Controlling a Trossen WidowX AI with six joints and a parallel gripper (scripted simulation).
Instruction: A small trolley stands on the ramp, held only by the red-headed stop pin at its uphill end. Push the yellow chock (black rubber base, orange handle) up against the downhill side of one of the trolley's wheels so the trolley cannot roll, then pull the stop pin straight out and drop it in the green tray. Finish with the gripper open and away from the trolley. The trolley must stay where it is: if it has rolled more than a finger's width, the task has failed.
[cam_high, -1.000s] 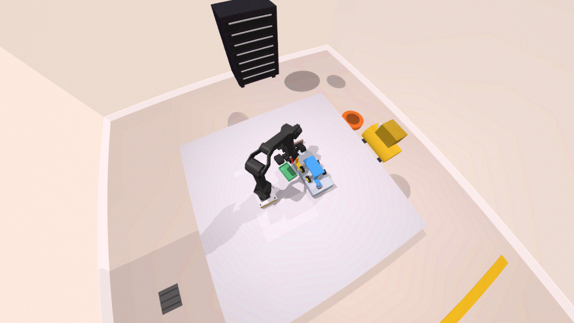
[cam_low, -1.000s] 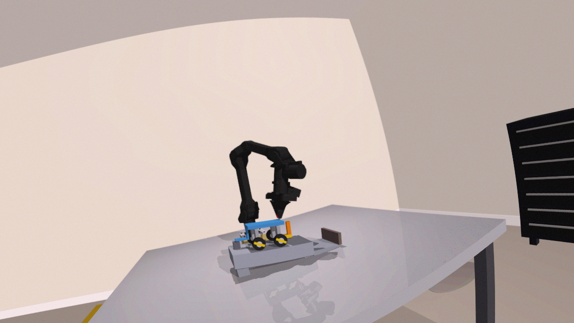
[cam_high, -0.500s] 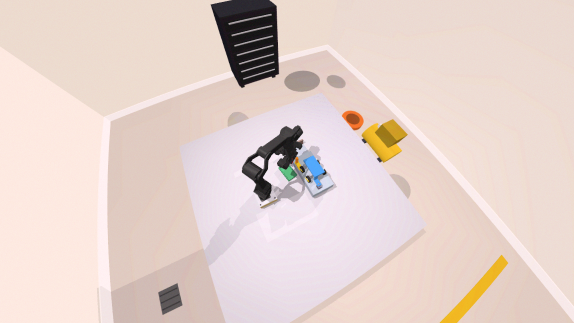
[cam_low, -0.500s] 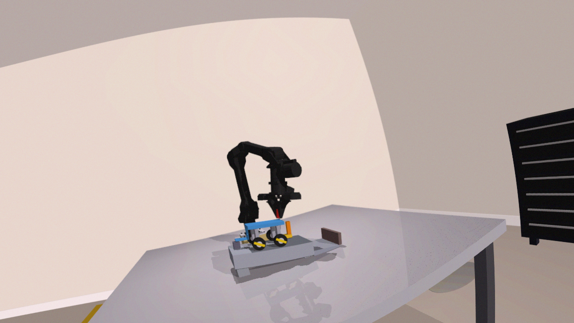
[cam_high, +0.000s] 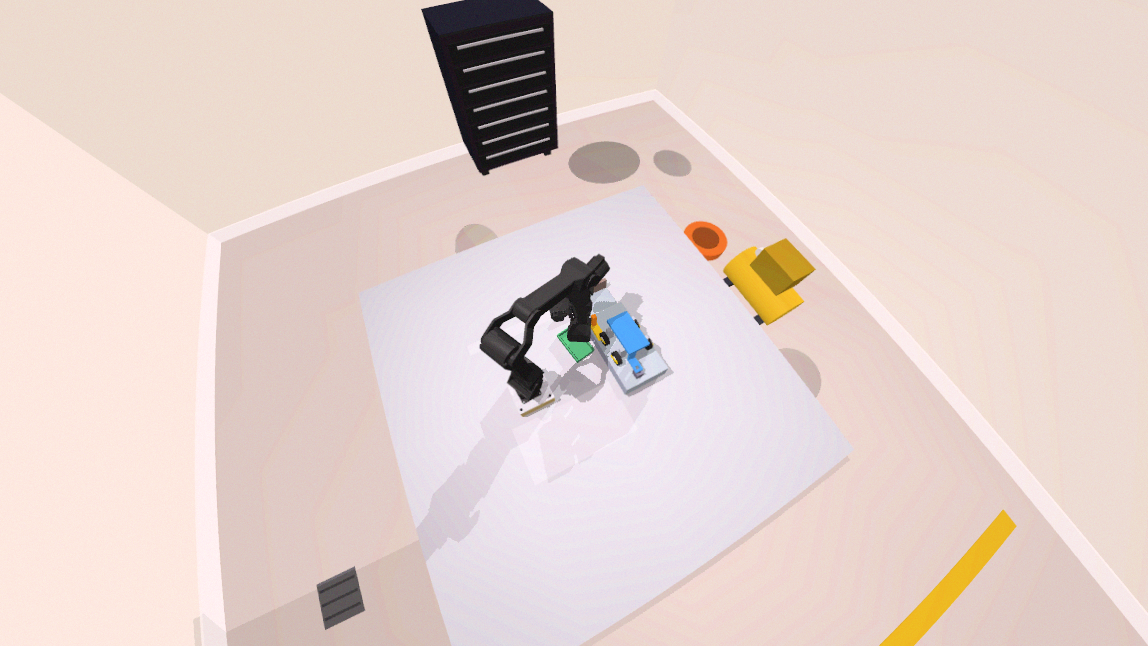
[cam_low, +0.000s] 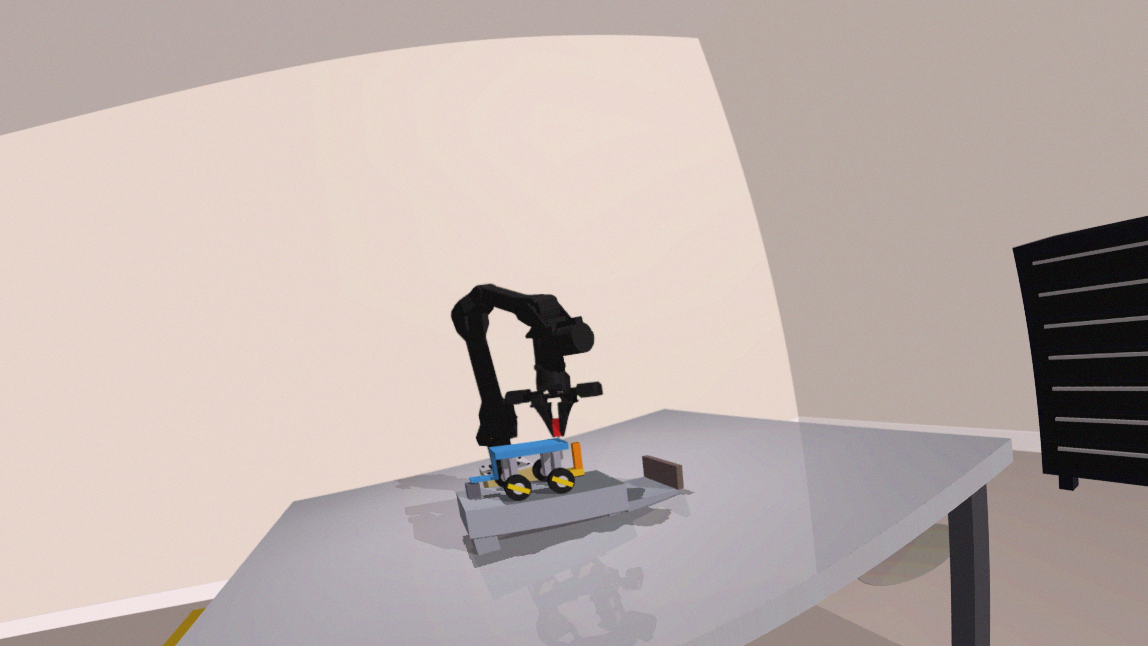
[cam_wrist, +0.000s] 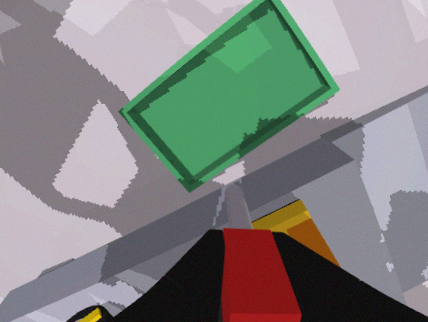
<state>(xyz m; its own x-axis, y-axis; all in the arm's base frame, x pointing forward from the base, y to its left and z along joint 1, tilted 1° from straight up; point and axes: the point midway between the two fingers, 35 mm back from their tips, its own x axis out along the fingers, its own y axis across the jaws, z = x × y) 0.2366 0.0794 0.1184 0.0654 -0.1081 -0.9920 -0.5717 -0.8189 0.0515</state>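
Note:
My gripper (cam_low: 556, 434) (cam_wrist: 243, 244) is shut on the red head of the stop pin (cam_low: 556, 425) (cam_wrist: 255, 272). The pin's grey shank points down, above the ramp's side near the green tray (cam_high: 574, 344) (cam_wrist: 200, 54), and is clear of its hole. The tray shows no pin in it. The blue trolley (cam_high: 627, 332) (cam_low: 528, 449) stands on the grey ramp (cam_high: 651, 376) (cam_low: 545, 511) (cam_wrist: 165, 240). The yellow chock (cam_high: 598, 330) (cam_wrist: 280, 217) with its orange handle stands on the ramp at the downhill side of a near-side wheel; whether they touch is hidden in the wrist view.
A brown end board (cam_low: 662, 471) stands at the ramp's low end. The arm's base (cam_high: 533, 395) is beyond the tray from the ramp. A black drawer cabinet (cam_high: 505, 88) (cam_low: 1091, 353), an orange ring-shaped thing (cam_high: 689, 233) and a yellow machine (cam_high: 758, 290) stand off the table.

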